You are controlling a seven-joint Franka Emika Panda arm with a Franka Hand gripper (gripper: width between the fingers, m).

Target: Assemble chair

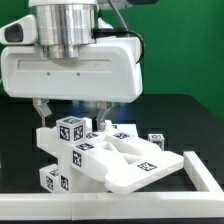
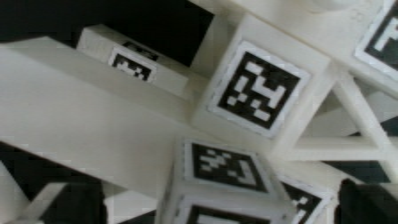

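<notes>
chair [image 1: 120,160] sits just beneath the wide-spread gripper [image 1: 70,117]

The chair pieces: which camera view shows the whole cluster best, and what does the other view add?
The exterior view: the chair pieces sit whole on the black table, under the open gripper. The wrist view shows only a few tagged blocks close up, cropped at the edges.

This is looking like a robotics lab: a robot arm [image 1: 70,60] is hanging over tag-covered chair pieces [image 1: 120,168] on a black surface [image 1: 195,120], with a green backdrop [image 1: 185,40] behind.
</notes>
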